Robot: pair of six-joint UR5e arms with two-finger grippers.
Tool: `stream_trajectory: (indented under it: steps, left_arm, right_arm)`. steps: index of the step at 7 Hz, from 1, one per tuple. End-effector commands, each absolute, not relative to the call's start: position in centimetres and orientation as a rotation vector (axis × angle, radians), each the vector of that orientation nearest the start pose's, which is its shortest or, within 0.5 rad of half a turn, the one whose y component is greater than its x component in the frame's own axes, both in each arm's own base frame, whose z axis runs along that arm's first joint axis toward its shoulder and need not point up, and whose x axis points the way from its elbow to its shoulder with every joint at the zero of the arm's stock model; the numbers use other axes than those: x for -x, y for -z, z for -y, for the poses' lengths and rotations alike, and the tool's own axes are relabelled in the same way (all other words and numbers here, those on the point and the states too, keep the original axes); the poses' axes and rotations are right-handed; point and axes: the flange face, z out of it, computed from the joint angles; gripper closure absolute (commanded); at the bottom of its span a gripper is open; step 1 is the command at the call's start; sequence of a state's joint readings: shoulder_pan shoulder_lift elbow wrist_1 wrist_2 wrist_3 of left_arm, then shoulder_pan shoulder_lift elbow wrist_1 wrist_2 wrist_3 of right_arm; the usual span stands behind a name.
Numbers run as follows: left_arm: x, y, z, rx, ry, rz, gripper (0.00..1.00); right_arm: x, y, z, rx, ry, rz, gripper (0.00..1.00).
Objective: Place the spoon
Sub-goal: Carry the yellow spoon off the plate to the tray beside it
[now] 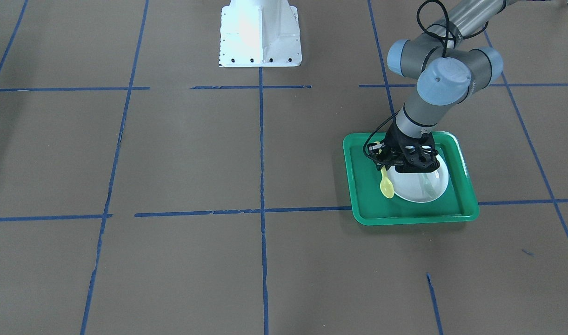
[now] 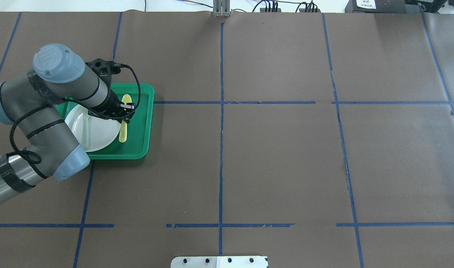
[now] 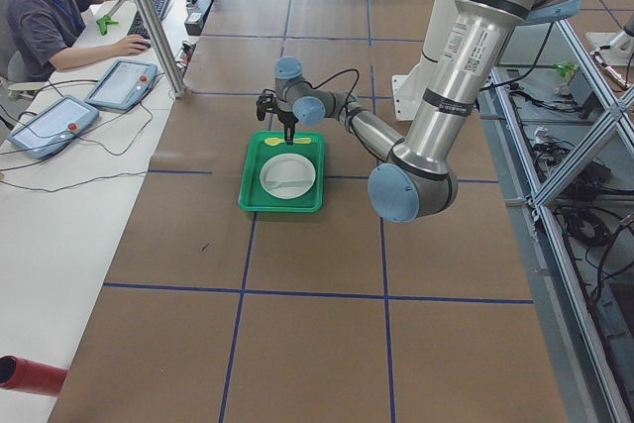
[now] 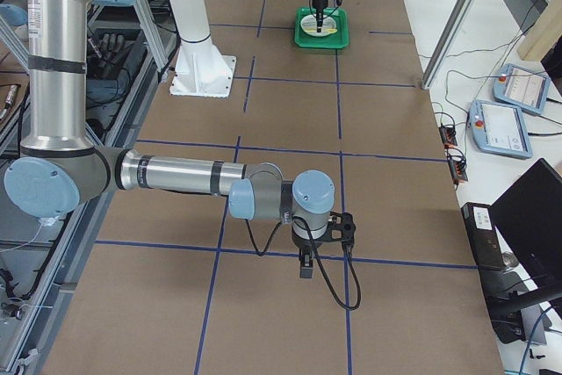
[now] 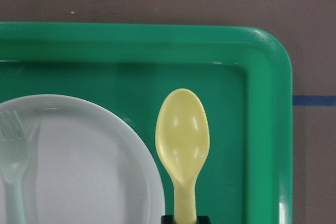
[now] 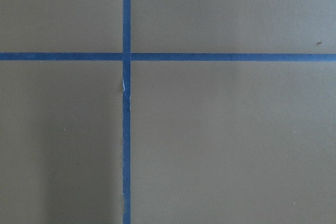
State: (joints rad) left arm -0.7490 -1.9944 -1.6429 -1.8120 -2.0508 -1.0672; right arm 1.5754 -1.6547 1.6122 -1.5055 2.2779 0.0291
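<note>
My left fingers (image 2: pixel 125 118) are narrow, closed on the handle of the spoon (image 5: pixel 182 135). The spoon sits low on the green tray (image 5: pixel 268 129), just beside the white plate (image 5: pixel 79 161), with its long axis along the plate's edge and its bowl pointing away from my base. My right fingers (image 4: pixel 305 268) hang well apart over the tabletop (image 2: pixel 279 156); I cannot tell their state. Judged next move: carry the spoon farther from the plate, then release.

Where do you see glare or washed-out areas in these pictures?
Front-facing view: the white robot base is overexposed, its detail lost. Left wrist view: sharp, with small bright reflections on the spoon and the tray rim. Right wrist view: soft light, no glare.
</note>
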Motion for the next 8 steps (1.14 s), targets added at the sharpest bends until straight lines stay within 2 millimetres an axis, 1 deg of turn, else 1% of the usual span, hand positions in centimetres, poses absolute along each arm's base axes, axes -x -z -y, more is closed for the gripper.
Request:
stream_trajectory:
  steps: [1, 2, 4, 5, 6, 7, 8]
  left_arm:
    - [-45.09, -37.82, 51.01, -0.039, 0.05, -0.866, 1.0]
    - [-45.25, -38.24, 51.15, -0.048, 0.047, -0.879, 1.0]
    - [-45.35, -38.32, 51.1, -0.048, 0.043, -0.878, 1.0]
    - [-45.32, -38.43, 51.09, -0.049, 0.043, -0.876, 0.84]
    - [-45.32, -38.43, 51.09, -0.049, 0.043, -0.876, 0.64]
    - [-45.28, -38.46, 51.05, -0.049, 0.043, -0.876, 0.56]
    - [-45.23, -38.49, 51.01, -0.049, 0.043, -0.876, 0.55]
  right_arm:
    - [-7.07, -67.55, 45.79, -0.015, -0.024, 0.707, 0.0]
    - [-7.07, -67.62, 45.71, -0.013, -0.024, 0.707, 0.0]
    - [-7.07, -67.62, 45.71, -0.013, -0.024, 0.707, 0.0]
    - [-7.07, -67.64, 45.7, -0.012, -0.025, 0.707, 0.0]
    - [-7.07, -67.64, 45.7, -0.012, -0.025, 0.707, 0.0]
    - [-7.07, -67.62, 45.71, -0.013, -0.024, 0.707, 0.0]
    - [-7.07, -67.62, 45.71, -0.013, -0.024, 0.707, 0.0]
